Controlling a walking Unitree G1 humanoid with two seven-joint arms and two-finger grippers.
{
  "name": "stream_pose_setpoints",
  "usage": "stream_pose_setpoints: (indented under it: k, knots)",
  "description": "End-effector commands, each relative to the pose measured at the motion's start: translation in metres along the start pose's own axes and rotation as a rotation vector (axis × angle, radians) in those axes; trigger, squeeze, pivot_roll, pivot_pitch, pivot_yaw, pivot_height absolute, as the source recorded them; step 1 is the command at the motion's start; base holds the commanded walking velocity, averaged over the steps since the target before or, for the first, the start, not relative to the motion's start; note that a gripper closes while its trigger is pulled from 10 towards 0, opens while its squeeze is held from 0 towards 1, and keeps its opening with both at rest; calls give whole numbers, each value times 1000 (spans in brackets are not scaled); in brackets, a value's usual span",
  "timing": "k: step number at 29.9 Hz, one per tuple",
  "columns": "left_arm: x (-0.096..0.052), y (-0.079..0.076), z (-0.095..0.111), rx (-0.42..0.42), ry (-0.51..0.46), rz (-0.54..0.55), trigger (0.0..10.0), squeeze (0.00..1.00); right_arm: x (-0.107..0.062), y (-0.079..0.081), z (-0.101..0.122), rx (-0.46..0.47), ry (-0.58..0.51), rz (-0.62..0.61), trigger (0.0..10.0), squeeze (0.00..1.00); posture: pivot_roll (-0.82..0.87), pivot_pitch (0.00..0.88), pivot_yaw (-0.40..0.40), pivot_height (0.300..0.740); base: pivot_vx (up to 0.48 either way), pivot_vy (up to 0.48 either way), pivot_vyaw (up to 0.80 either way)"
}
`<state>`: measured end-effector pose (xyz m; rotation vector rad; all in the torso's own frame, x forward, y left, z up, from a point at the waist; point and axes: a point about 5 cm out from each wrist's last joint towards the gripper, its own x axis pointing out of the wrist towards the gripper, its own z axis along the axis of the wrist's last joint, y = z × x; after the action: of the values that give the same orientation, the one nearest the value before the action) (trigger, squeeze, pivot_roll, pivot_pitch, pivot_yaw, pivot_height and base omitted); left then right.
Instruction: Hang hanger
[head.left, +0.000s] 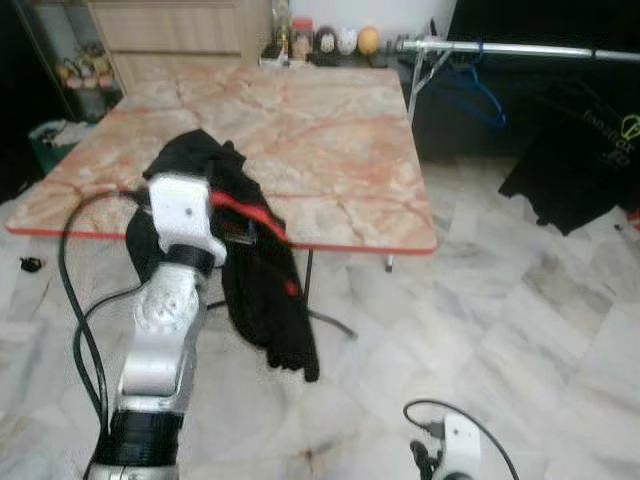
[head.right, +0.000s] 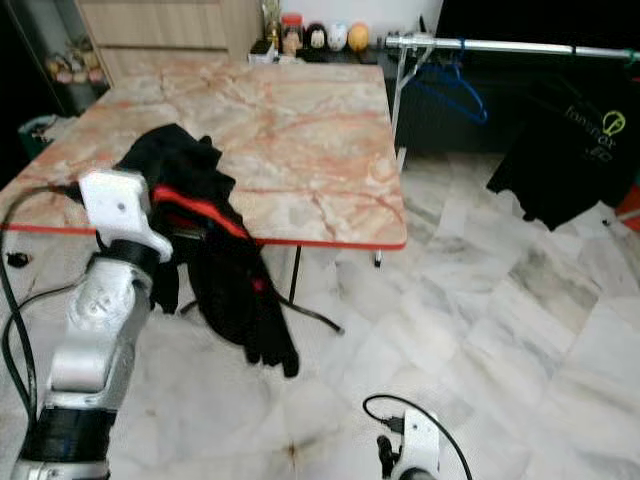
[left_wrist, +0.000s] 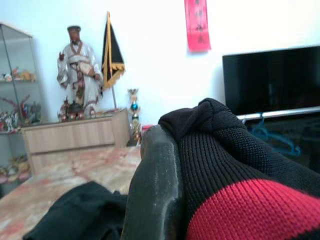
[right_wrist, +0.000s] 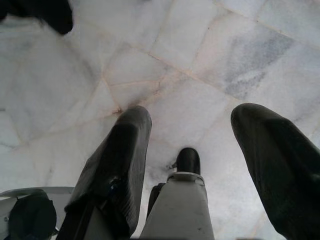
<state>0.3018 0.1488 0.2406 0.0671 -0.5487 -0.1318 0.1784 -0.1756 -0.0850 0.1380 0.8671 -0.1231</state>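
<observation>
The left gripper (left_wrist: 165, 200) has its jaws closed on a black garment (head.left: 265, 290) with a red stripe, lifted at the near edge of the marble tabletop (head.left: 330, 130), the cloth trailing toward the floor (head.left: 520, 320). Whether a hanger sits inside it I cannot tell. The rail (head.left: 510, 48) stands well apart, beyond the tabletop's far corner. The right gripper (right_wrist: 192, 150) hangs idle, jaws wide apart and empty. Risk: the dangling cloth could snag the tabletop edge or slip free while being carried

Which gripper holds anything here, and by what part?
The left gripper pinches the black knitted garment at its red-striped edge; the right gripper hangs open, holding nothing.
</observation>
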Motion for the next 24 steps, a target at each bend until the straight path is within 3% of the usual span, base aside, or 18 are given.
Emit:
stream_pose_setpoints:
  k: [1, 5, 14, 20, 24]
  knots:
    - [-2, 3, 10, 5, -25, 8, 10000, 0, 0, 1, 1, 5, -10, -2, 10000, 0, 29, 24, -7, 740, 0, 0, 0]
    - [-11, 5, 10, 27, 7, -19, 10000, 0, 0, 2, 1, 12, -16, -5, 10000, 0, 35, 26, -8, 740, 0, 0, 0]
    - [-37, 33, 2, 136, 116, -56, 10000, 0, 1, 5, 3, 0, -24, 12, 10000, 0, 47, 9, -4, 740, 0, 0, 0]
    - [-39, 46, 5, 165, 131, -28, 10000, 0, 0, 4, 2, -2, -21, 10, 10000, 0, 53, 0, -5, 740, 0, 0, 0]
    - [-37, 46, 7, 166, 118, -27, 10000, 0, 0, 4, 2, -3, -20, 10, 10000, 0, 49, 0, -4, 740, 0, 0, 0]
